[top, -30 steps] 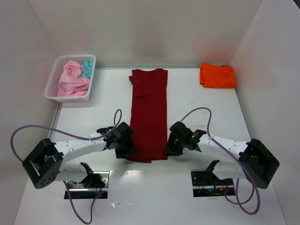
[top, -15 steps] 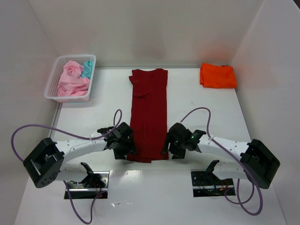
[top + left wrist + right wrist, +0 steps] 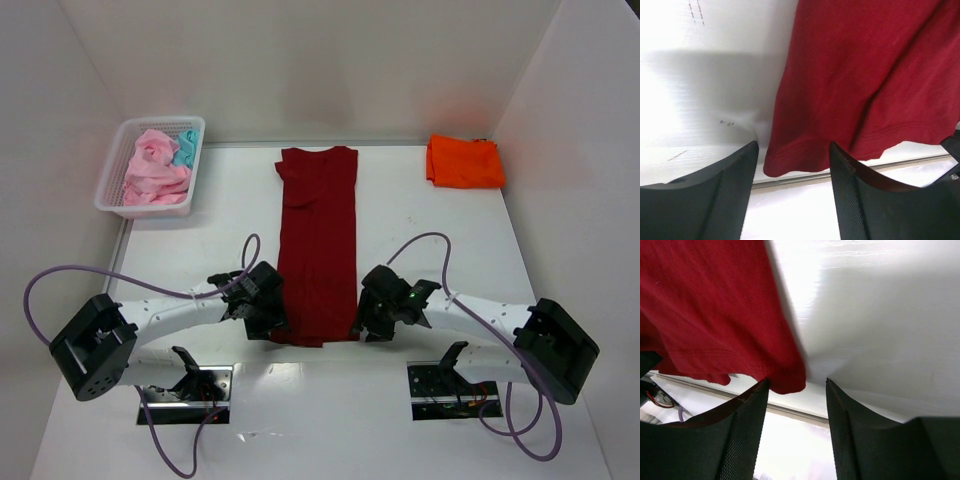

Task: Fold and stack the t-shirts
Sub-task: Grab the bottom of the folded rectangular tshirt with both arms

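- The dark red shirt (image 3: 318, 245) lies flat on the white table (image 3: 430, 230) as a long narrow strip, collar end toward the back wall and hem toward the arms.
- The left arm (image 3: 170, 312) lies low over the table. It reaches from its base at the near left inward to the shirt's near-left hem corner.
- The left gripper (image 3: 268, 314) is released, with its jaws spread wide. In the left wrist view the two dark fingers (image 3: 735, 190) stand on either side of the hem corner, and neither one pinches the cloth.
- The right arm (image 3: 480, 318) mirrors this pose, stretched low from the near right toward the near-right hem corner.
- The right gripper (image 3: 366, 322) is also released. In its wrist view the fingers (image 3: 747, 430) stand apart, with the hem corner lying loose in the gap just beyond their tips.
- A purple cable (image 3: 60, 275) loops up from each arm.
- An orange shirt (image 3: 464, 161) lies folded at the far right corner, well apart from the red one.
- A white basket (image 3: 112, 196) at the far left holds crumpled pink shirts (image 3: 155, 168). A teal shirt (image 3: 186, 150) is tucked at their far right side.
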Robot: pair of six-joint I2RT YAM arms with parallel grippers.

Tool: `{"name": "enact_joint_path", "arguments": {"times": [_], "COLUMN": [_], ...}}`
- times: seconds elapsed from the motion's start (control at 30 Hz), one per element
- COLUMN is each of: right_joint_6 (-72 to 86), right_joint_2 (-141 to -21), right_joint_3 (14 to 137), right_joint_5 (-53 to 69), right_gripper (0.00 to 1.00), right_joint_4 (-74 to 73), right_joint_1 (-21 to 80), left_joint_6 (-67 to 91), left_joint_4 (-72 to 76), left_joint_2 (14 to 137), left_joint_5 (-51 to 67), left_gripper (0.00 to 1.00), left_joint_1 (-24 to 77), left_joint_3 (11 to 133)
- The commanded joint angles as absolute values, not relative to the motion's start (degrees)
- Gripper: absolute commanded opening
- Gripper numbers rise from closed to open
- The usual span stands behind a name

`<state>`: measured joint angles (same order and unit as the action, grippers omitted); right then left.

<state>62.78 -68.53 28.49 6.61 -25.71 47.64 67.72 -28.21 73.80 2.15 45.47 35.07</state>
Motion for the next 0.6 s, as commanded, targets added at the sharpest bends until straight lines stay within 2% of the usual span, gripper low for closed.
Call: {"name": "enact_joint_path", "arguments": {"times": [0.0, 0.2, 0.33, 0.37, 0.43, 0.47, 0.5, 0.57], "right_joint_6": [62.8, 62.8, 62.2, 62.2, 62.2, 61.7, 61.7, 61.7], "right_joint_2": [-69.3, -70.6, -72.7, -72.7, -73.2, -73.7, -73.7, -73.7], "right_joint_3": [28.1, 28.7, 29.2, 29.7, 29.7, 29.7, 30.3, 30.3], "right_joint_5": [6.0, 5.4, 5.4, 5.4, 5.4, 4.9, 4.9, 4.9], "right_gripper": [0.55, 0.50, 0.39, 0.32, 0.26, 0.23, 0.14, 0.06], "right_joint_4": [-22.9, -21.1, -19.9, -19.9, -19.3, -19.2, -19.2, -19.9], "right_joint_1": [48.3, 48.3, 48.3, 48.3, 48.3, 48.3, 48.3, 48.3], "left_joint_6": [68.2, 68.2, 68.2, 68.2, 68.2, 68.2, 68.2, 68.2], "left_joint_4": [-27.7, -26.4, -25.8, -25.8, -25.8, -25.8, -25.8, -26.5], "left_joint_2": [74.0, 74.5, 75.1, 75.1, 75.1, 75.1, 75.1, 75.1], "left_joint_5": [2.3, 3.3, 3.3, 3.3, 3.3, 3.3, 3.3, 3.3], "left_gripper": [0.64, 0.53, 0.45, 0.41, 0.33, 0.28, 0.17, 0.08], "left_joint_1": [45.7, 45.7, 45.7, 45.7, 45.7, 45.7, 45.7, 45.7], "left_joint_3": [33.6, 33.0, 33.0, 33.0, 33.0, 33.0, 33.0, 33.6]}}
